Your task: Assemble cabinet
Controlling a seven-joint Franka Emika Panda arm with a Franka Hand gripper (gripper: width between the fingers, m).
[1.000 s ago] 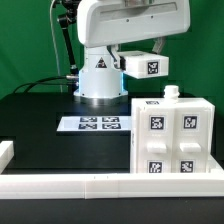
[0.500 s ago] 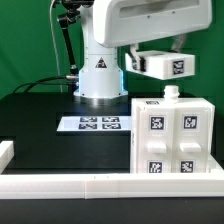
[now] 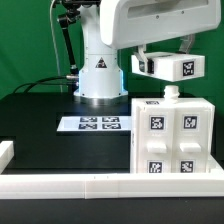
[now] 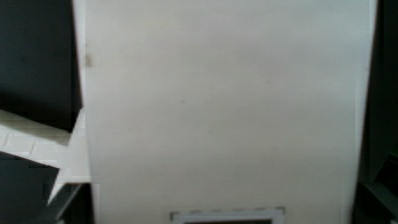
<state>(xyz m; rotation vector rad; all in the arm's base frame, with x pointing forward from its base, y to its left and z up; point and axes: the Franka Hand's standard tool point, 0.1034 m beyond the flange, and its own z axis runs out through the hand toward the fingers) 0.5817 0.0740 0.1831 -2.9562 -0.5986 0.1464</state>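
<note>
Right, the cabinet body (image 3: 170, 140) stands on the black table (image 3: 30, 120) at the exterior view's right, pressed up against the white front rail (image 3: 90, 185). It's a white box, upright, with four black-and-white square tags in a two-by-two on the face toward the camera and a small white peg (image 3: 172, 93) poking up from its top. Above it, the arm (image 3: 150, 25) reaches in from the robot base (image 3: 100, 75), wrist bent low, and the gripper (image 3: 165, 52) is clamped on a white tagged block (image 3: 170, 67). The block hangs level in the air, close over the peg and apart from the body. The marker board (image 3: 95, 124) lies near the base. At the wrist, the block's white face (image 4: 222, 110) fills almost everything.
</note>
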